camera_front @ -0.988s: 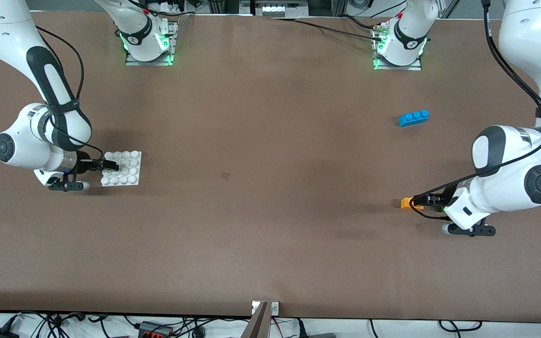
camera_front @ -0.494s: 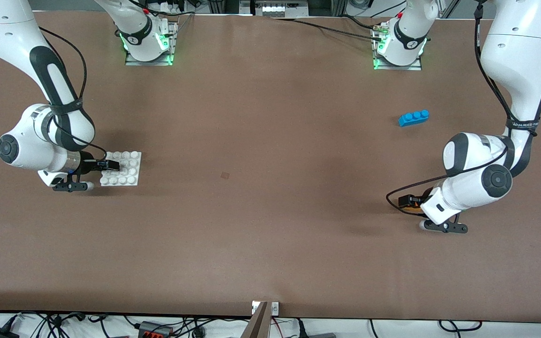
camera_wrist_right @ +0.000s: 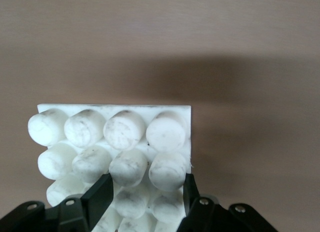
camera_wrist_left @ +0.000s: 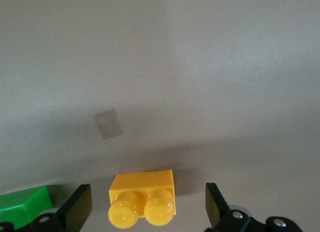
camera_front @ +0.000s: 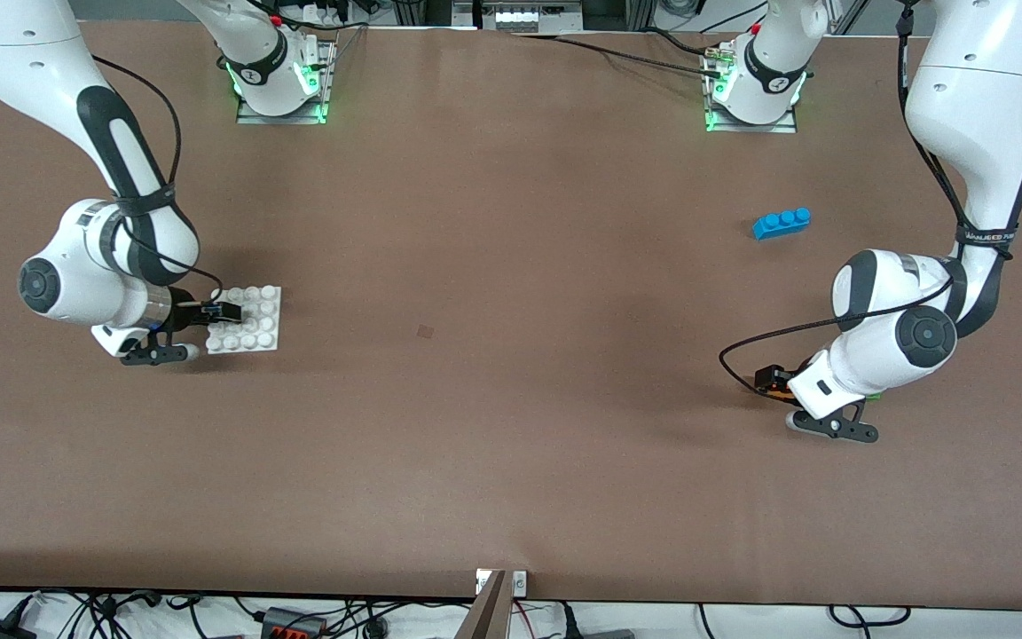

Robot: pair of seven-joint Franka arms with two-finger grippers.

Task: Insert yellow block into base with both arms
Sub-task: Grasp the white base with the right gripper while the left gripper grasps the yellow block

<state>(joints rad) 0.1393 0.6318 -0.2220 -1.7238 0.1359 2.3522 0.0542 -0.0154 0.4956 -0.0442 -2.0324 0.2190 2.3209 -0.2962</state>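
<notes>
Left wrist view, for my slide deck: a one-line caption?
Open left gripper straddling the yellow block, green brick beside it.

A white studded base [camera_front: 249,321] sits at the frame's middle left, the right gripper [camera_front: 225,311] on its edge. At lower right, the left gripper [camera_front: 768,380] meets a yellow block [camera_front: 774,385]; a blue brick [camera_front: 781,223] lies above.

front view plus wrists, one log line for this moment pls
left gripper: open, straddling yellow block | right gripper: shut on base | insert: not yet done
</notes>
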